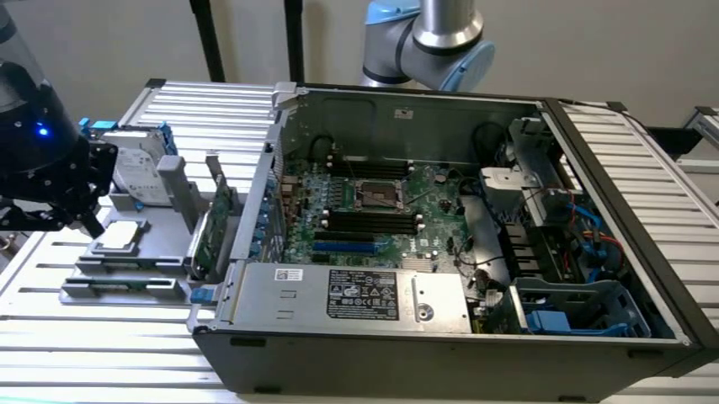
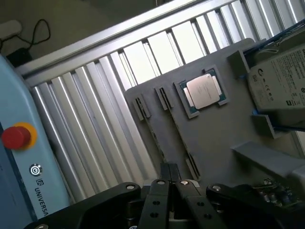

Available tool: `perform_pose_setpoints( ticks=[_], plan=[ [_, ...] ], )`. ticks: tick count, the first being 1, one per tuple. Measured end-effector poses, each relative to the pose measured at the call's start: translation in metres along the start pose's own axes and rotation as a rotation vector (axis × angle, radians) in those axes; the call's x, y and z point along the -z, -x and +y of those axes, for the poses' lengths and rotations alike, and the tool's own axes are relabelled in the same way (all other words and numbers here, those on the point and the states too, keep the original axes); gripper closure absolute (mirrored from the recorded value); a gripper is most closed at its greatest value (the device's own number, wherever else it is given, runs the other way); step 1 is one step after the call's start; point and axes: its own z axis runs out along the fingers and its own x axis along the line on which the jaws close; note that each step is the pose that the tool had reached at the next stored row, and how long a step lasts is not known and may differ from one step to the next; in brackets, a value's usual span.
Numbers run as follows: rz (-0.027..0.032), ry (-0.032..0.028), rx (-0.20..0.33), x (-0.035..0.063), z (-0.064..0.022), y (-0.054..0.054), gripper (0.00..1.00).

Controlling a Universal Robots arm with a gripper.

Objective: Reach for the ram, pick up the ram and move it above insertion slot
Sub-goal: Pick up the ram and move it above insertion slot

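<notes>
Above the grey fixture (image 2: 214, 138) on the bench (image 1: 67, 353), the tool (image 2: 170, 179) hangs fully closed, gripping nothing visible. The ram (image 1: 124, 284) rests in its cradle, apparently kept there for pickup.

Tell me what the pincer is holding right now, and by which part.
Nothing: the pincer is shut and looks empty, poised over the grey tray.

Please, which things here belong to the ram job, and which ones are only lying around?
For the job:
- thin green ram stick on edge in the grey tray
- black insertion slots on the green motherboard
- black gripper, shut, above the tray

Just lying about:
- square silver processor chip
- silver hard drive in a blue frame
- wide green expansion card
</notes>
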Motion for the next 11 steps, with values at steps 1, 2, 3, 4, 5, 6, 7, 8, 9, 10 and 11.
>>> perform_pose_setpoints(
  ticks=[1,2,3,4,5,6,7,8,9,10,11],
  plan=[
    [0.0008,0.0000,0.019,0.0000,0.0000,0.0000,0.89],
    [0.0014,0.0000,0.037,0.0000,0.0000,0.0000,0.89],
    [0.0021,-0.0001,0.055,0.0000,0.0000,0.0000,0.89],
    [0.0029,-0.0001,0.074,0.0000,0.0000,0.0000,0.89],
    [0.0035,-0.0002,0.090,0.0000,0.0000,0.0000,0.89],
    [0.0042,-0.0002,0.109,0.0000,0.0000,0.0000,0.89],
    [0.0049,-0.0003,0.127,0.0000,0.0000,0.0000,0.89],
    [0.0055,-0.0004,0.145,0.0000,0.0000,0.0000,0.89],
    [0.0062,-0.0006,0.164,0.0000,0.0000,0.0000,0.89],
    [0.0069,-0.0007,0.181,0.0000,0.0000,0.0000,0.89],
    [0.0076,-0.0009,0.201,0.0000,0.0000,0.0000,0.89]
  ],
)
